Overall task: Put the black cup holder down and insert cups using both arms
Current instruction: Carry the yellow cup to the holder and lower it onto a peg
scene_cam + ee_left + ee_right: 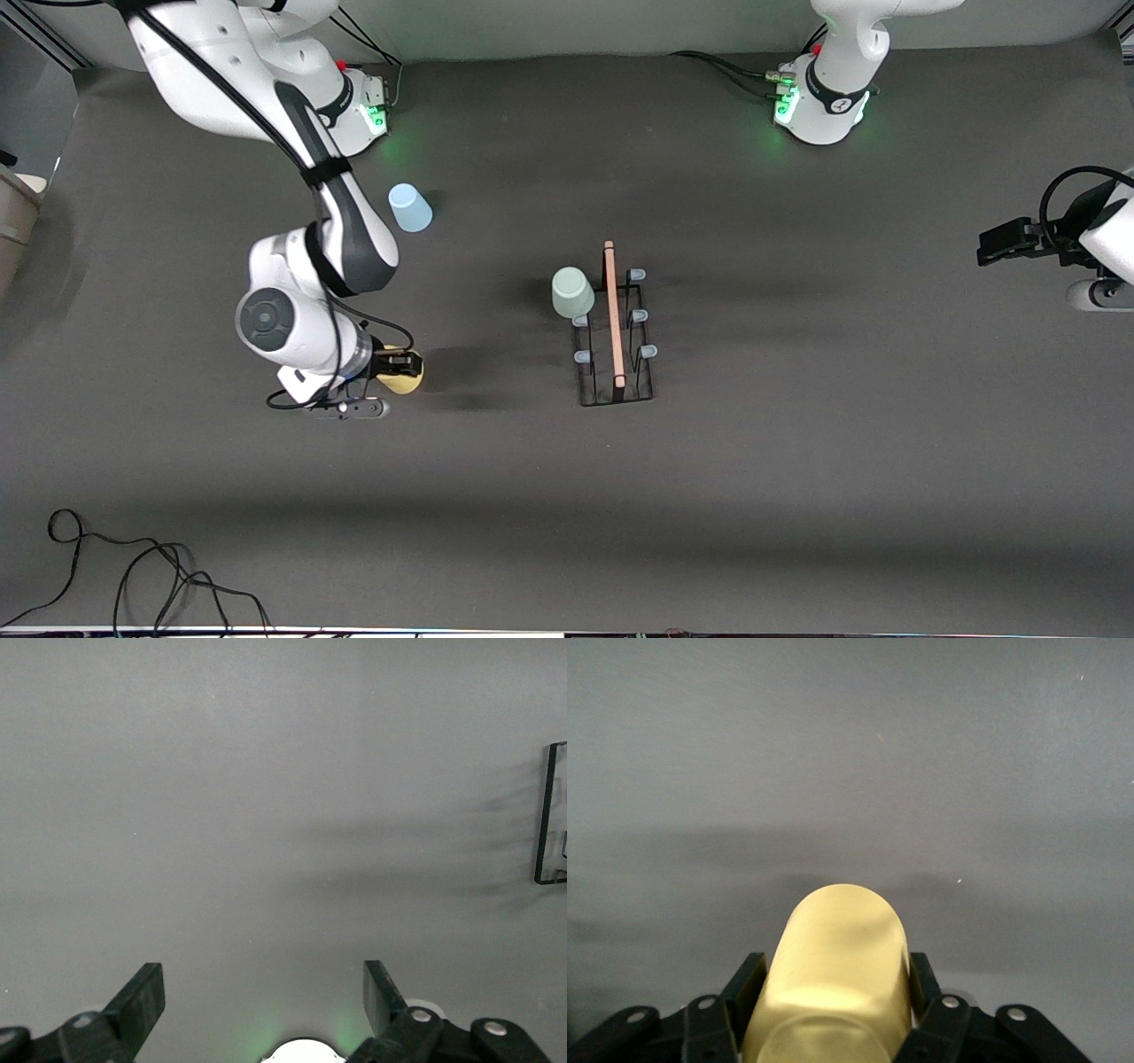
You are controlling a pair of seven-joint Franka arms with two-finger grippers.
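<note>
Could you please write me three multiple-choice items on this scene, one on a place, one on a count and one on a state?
1. Where is the pale green cup?
A. upside down on a peg of the black cup holder
B. beside the right arm's base
C. in the left hand

2. How many cups are in view?
A. two
B. three
C. five

3. What is the right hand doing?
A. hanging open over bare table
B. closed on the yellow cup
C. gripping the holder's wooden handle

Answers:
1 A: the front view shows the green cup inverted on a peg at the holder's end farthest from the camera.
2 B: green, yellow and the light blue cup, which stands on the table.
3 B: the right wrist view shows the fingers pressed to both sides of the yellow cup. The left hand waits open, away from the holder.
</note>
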